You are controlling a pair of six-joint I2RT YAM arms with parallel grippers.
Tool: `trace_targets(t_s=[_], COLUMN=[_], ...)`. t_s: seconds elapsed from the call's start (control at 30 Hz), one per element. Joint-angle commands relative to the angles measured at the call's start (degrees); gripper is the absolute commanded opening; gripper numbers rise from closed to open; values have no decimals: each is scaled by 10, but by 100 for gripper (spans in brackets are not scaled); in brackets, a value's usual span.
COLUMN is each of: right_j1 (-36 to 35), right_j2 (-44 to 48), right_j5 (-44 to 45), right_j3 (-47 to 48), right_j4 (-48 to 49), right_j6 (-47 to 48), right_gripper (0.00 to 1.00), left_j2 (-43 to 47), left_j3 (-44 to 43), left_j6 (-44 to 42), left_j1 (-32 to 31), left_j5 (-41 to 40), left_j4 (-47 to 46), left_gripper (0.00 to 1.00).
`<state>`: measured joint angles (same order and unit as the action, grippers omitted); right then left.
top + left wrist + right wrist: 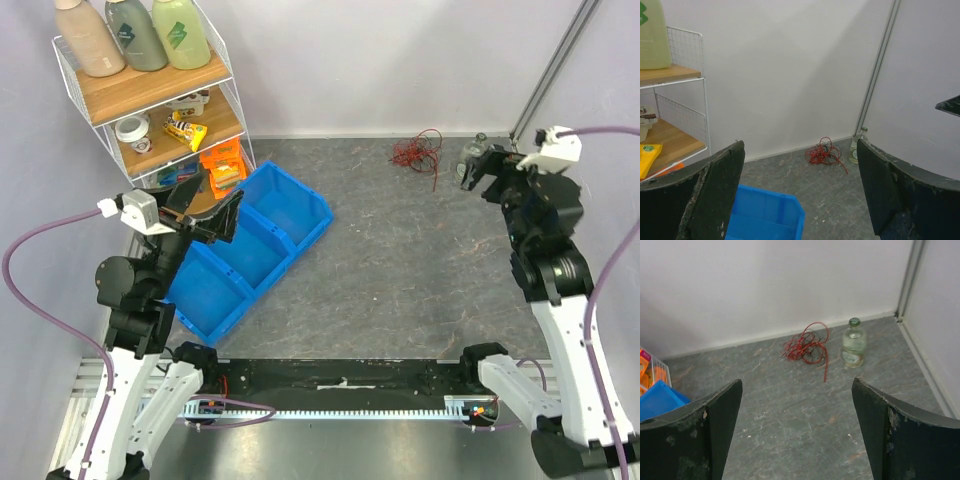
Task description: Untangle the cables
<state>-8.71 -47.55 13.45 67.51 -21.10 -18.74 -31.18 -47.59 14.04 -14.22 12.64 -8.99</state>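
Note:
The cables lie as one small tangle of thin red and dark wires on the grey tabletop, close to the back wall and right of centre. The same cables show far ahead between the left fingers, and the cables also sit far ahead in the right wrist view, with one red end trailing toward the camera. My left gripper hangs open over the blue bin at the left, empty. My right gripper is raised at the right, open and empty, a short way right of the tangle.
A blue divided bin lies slanted at the left. Behind it stands a wire shelf with bottles and packets. A small clear bottle stands just right of the tangle, near the back right corner post.

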Motion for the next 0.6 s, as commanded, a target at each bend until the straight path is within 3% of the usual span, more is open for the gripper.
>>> trace_targets(t_s=[0.0,0.2,0.3,0.43,0.57], right_j1=[-4,-94,-94,-90,-69], right_j2=[-110,-360,-490,-643,-782], right_j5=[-74,-41,-27,80,115], right_j3=[47,180,254,350,452], right_j4=[11,2,5,18,16], right_j6=[-24,-28,-50,-58,-79], right_gripper=[98,98,98,98,98], left_j2=[-7,-15,-22,-29,-40], left_j3=[-3,-3,-2,-2,-1], left_j6=[-8,-3,5,16,30], left_j1=[3,5,4,4,4], left_j5=[13,19,23,38,59], left_j4=[-2,-2,-2,-7,-14], left_gripper=[98,98,98,98,97])
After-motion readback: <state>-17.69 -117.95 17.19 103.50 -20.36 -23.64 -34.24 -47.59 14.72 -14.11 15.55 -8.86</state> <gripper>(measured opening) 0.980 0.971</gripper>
